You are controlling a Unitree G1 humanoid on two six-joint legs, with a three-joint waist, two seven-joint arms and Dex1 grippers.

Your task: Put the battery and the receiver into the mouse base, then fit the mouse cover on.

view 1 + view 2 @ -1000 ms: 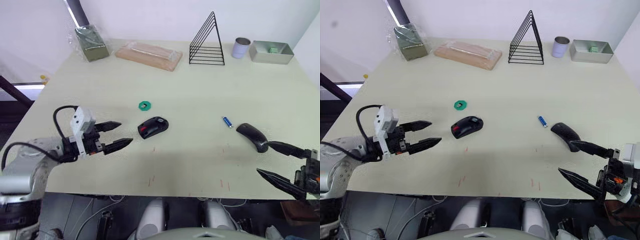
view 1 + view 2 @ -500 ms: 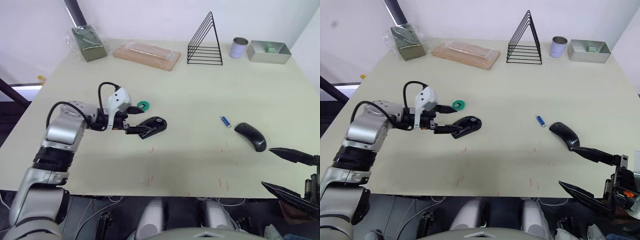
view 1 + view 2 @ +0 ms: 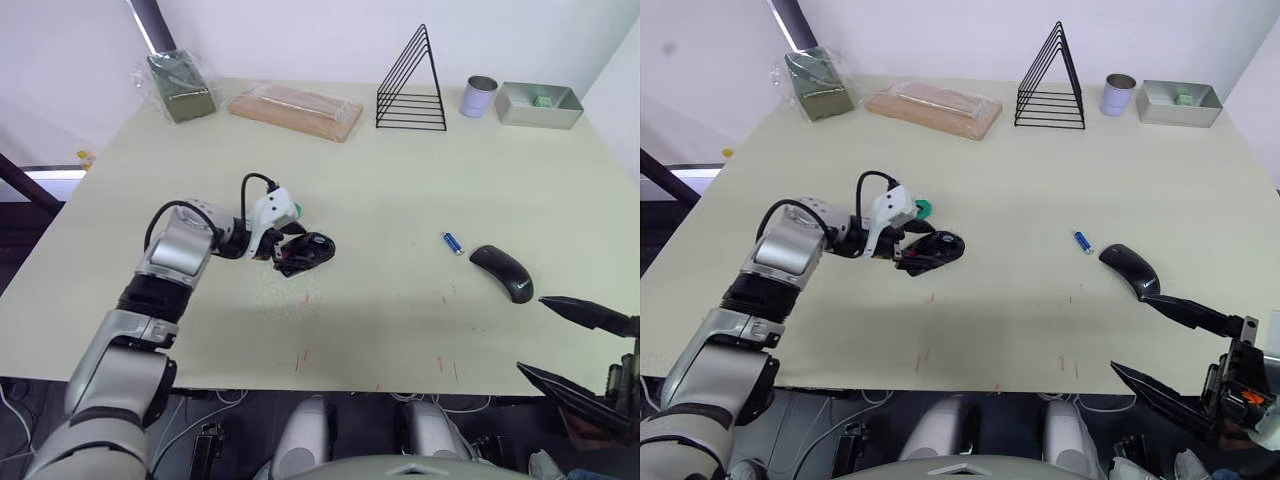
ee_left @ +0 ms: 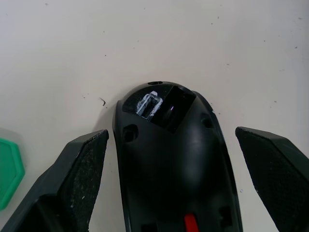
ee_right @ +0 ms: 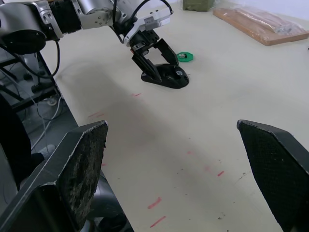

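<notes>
The left end effector (image 4: 171, 145) has its two black fingers spread wide, one on each side of the black oval mouse base (image 4: 176, 159), not yet touching it. I judge this is the step of securing the base; the next move calls for closing on its sides without pushing it. Its exposed inner compartment holds a red part and looks without battery. The small slim blue battery (image 3: 454, 243) lies well apart, nearer to the right end effector (image 3: 580, 345), which is released and holds nothing. The glossy black curved mouse cover (image 3: 503, 272) lies just ahead of it. The receiver I cannot find.
</notes>
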